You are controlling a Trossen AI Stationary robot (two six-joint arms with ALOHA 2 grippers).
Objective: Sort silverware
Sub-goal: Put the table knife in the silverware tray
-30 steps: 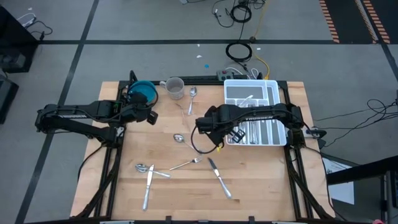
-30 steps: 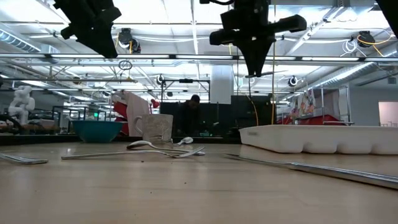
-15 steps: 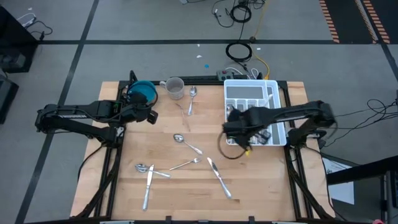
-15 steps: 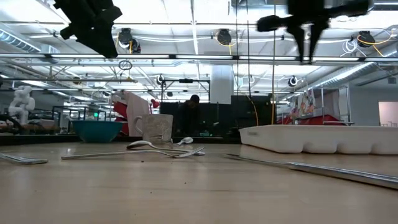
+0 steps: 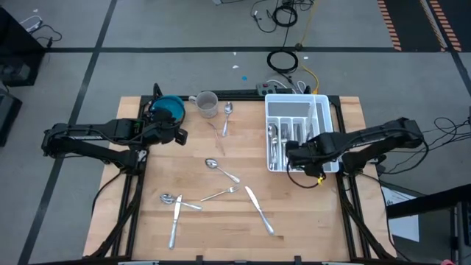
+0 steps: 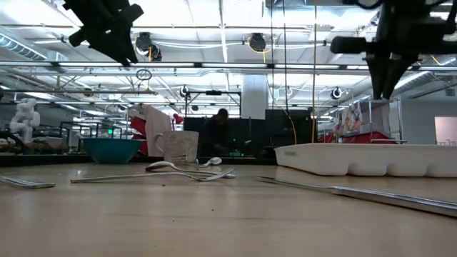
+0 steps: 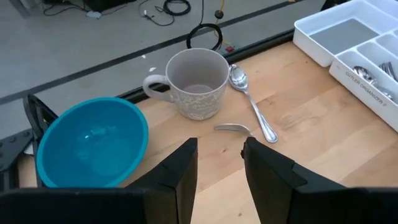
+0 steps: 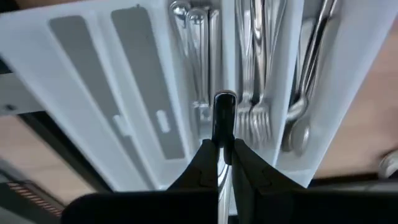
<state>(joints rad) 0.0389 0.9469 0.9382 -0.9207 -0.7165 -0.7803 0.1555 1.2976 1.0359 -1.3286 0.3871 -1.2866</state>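
The left gripper [image 5: 179,135] is held parted and empty beside the blue bowl [image 5: 168,109]. Loose silver-coloured metal silverware [image 5: 221,169] is left on the wooden table [image 5: 309,213]. The right gripper [image 8: 222,163], clamped on a slim metal utensil [image 8: 224,115], should be lined up with a matching slot of the white compartmented tray [image 5: 320,101] before release.

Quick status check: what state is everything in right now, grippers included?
Left gripper: open, empty, raised.
Right gripper: shut on a utensil.
Tray: partly filled with silverware, below the right gripper.
Mug: upright, empty.
Blue bowl: upright, empty.
Loose knife: lying flat, unsorted.
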